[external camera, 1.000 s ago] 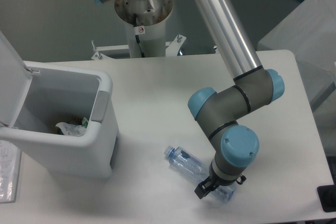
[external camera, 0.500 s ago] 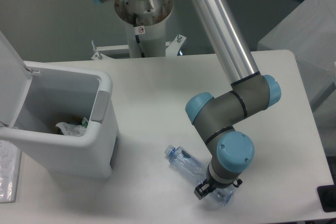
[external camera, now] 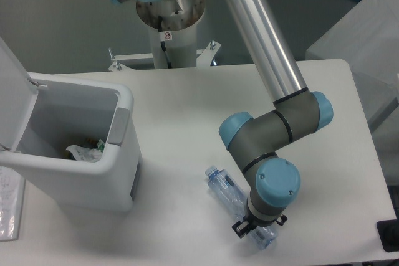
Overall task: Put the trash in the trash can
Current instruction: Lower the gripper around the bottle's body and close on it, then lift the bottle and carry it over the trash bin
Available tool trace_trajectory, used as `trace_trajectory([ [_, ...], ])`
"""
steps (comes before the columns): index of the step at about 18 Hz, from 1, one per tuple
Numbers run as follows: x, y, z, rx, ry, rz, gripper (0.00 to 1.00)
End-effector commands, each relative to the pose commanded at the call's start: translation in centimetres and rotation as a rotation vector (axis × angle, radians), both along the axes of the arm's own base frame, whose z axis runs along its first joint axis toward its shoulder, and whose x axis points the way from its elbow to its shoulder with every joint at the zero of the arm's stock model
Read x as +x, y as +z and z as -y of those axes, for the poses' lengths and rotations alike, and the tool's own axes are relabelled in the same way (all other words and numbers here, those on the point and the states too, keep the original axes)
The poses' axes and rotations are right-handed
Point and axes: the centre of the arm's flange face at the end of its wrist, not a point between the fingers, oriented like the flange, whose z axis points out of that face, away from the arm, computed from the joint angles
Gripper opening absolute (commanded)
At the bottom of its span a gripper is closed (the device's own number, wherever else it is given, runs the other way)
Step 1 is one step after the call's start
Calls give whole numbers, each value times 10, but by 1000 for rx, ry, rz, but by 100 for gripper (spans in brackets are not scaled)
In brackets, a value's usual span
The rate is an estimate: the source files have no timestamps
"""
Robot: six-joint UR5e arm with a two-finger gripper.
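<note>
The clear bluish bottle lies on the white table, cap end toward the upper left. My gripper points straight down over the bottle's far end, near the table's front edge. Its dark fingers press against the bottle's sides, mostly hidden under the blue wrist cap. The gripper is shut on the bottle. At the left stands the white trash can with its lid flipped up. The crinkled whitish wrapper lies inside it at the bottom.
The robot's base column rises at the back centre behind the table. A flat clear sheet lies at the far left edge beside the bin. A dark object sits off the front right corner.
The wrist has shifted slightly left and lower over the bottle. The bottle has swung, its cap end moving right and up, so it now lines up between the fingers.
</note>
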Motion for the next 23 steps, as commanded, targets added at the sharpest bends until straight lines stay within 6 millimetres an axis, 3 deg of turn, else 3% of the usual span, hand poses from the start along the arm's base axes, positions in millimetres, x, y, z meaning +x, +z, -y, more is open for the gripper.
trace_trajectory([
  [6, 9, 81, 4, 80, -60, -89, 59],
  [12, 38, 177, -8, 314, -185, -201, 59],
  [19, 95, 296, -8, 666, -454, -195, 60],
  [23, 123, 346, -8, 888, -560, -191, 59],
])
